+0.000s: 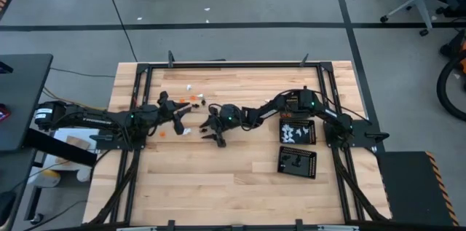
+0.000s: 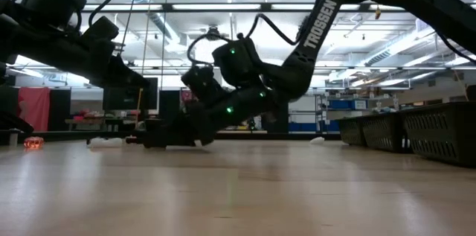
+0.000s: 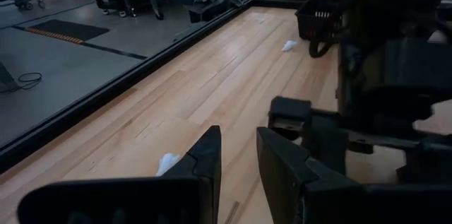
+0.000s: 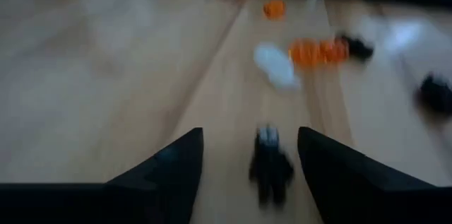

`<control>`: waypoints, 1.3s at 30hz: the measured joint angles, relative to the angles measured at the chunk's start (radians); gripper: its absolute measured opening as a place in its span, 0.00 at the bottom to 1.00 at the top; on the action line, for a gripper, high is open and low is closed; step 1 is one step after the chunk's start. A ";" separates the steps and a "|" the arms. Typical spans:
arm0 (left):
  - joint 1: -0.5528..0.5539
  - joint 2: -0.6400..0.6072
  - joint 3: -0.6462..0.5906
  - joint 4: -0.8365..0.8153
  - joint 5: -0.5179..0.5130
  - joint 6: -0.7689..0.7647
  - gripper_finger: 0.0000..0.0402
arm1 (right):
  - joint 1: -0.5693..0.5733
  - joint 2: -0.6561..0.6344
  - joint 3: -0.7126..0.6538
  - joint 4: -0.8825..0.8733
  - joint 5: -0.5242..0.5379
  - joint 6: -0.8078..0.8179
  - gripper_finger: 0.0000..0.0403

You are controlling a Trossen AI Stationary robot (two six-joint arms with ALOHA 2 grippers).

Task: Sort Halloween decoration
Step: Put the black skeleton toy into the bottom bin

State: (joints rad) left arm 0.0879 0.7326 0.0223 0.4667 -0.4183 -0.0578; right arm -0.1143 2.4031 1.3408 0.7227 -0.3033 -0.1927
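Observation:
The Halloween decoration pieces lie scattered on the wooden table, between and beyond my two grippers. The right wrist view shows a small black piece on the wood between my right gripper's open fingers, which stand on either side of it without touching. Beyond it lie a white piece, orange pieces and more black ones. My left gripper is open by a narrow gap, raised over the table, with a white piece beside one finger. From above, the left gripper faces the right gripper.
Three black square perforated trays sit on the table's right part: one holds white pieces, the nearest one holds black pieces. A black frame runs round the table. Bare wood stretches along the near side. One orange piece lies apart at the left.

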 joint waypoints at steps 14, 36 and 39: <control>0.000 0.000 0.000 0.030 0.000 0.000 0.19 | -0.011 -0.002 -0.009 -0.048 -0.004 0.015 0.18; 0.000 0.000 0.000 0.073 0.002 0.093 0.19 | 0.041 -0.447 -0.011 -0.765 -0.089 -0.069 0.13; 0.000 0.000 0.000 0.141 0.002 0.167 0.19 | 0.081 -0.517 -0.011 -0.926 -0.090 -0.066 0.13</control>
State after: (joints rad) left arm 0.0875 0.7330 0.0219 0.6081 -0.4164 0.1089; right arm -0.0330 1.8861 1.3300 -0.2036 -0.3935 -0.2582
